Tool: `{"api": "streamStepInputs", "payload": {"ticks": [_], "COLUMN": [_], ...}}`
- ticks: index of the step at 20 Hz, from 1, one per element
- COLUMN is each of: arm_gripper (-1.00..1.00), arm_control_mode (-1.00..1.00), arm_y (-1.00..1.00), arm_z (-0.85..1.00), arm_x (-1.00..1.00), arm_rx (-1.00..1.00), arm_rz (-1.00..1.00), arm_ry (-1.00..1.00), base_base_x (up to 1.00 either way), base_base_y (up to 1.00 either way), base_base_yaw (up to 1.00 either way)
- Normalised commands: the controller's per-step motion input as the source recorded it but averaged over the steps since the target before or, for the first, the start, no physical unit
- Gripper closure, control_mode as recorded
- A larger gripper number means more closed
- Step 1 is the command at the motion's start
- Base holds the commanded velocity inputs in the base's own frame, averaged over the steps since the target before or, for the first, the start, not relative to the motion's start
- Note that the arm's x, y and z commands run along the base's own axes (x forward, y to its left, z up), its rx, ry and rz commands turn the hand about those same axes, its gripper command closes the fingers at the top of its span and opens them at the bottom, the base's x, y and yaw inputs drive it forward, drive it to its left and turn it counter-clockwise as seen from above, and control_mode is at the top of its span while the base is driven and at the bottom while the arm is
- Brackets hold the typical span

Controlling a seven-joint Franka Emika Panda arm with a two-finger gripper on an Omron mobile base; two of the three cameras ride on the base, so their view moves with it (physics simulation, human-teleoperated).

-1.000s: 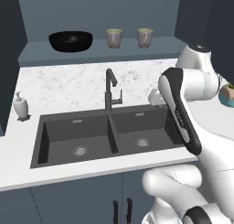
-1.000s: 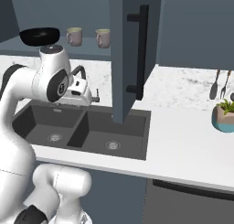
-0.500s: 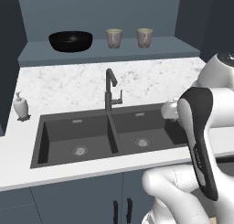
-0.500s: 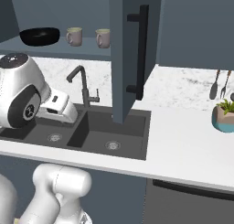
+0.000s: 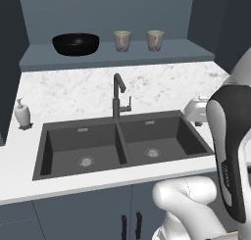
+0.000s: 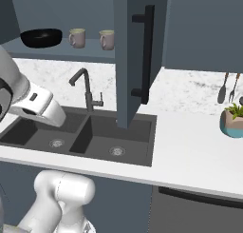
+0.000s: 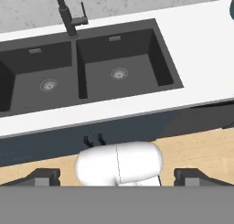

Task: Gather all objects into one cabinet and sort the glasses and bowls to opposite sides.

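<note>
A wide black bowl [image 5: 75, 43] [image 6: 41, 37] stands at the left of the cabinet shelf [image 5: 186, 50] [image 6: 57, 53]. Two tan glasses [image 5: 122, 40] [image 5: 155, 39] stand side by side to its right; in the right base view they are the glasses [image 6: 77, 37] [image 6: 107, 39] beside the open door. My gripper [image 7: 118, 176] is open, its two dark fingertips [image 7: 43, 176] far apart with nothing between them. It hangs low in front of the counter, well below the shelf, looking down over the double sink [image 7: 91, 67]. The white hand [image 6: 40, 108] shows above the sink's left basin.
A dark faucet [image 5: 117, 94] rises behind the sink. A white soap dispenser [image 5: 21, 114] stands on the counter at the left. The cabinet door [image 6: 135, 56] hangs open over the sink's right end. A teal plant pot [image 6: 232, 125] and hanging utensils [image 6: 228, 87] are at the right.
The arm has swung back and down from the wall, and the hand has dropped towards the sink front. Bowl and glasses have not moved. The gripper stays open.
</note>
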Motion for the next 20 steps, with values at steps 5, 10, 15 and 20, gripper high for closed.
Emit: {"api": "streamStepInputs", "payload": {"ticks": [5, 10, 15, 20], "arm_gripper": [-1.00, -1.00, -1.00, -1.00], "arm_control_mode": [-1.00, -1.00, -1.00, -1.00], "arm_y": [0.00, 0.00, 0.00, -0.06], "arm_z": [0.30, 0.01, 0.00, 0.00], "arm_x": [-0.30, -0.37, -0.20, 0.04], "arm_rx": [-0.02, -0.04, -0.03, 0.00], "arm_rz": [0.00, 0.02, 0.06, 0.05], "arm_ry": [0.00, 0.00, -0.03, -0.09], "base_base_x": [0.00, 0.00, 0.00, 0.00], "base_base_y": [0.00, 0.00, 0.00, 0.00], "base_base_yaw": [0.00, 0.00, 0.00, 0.00]}}
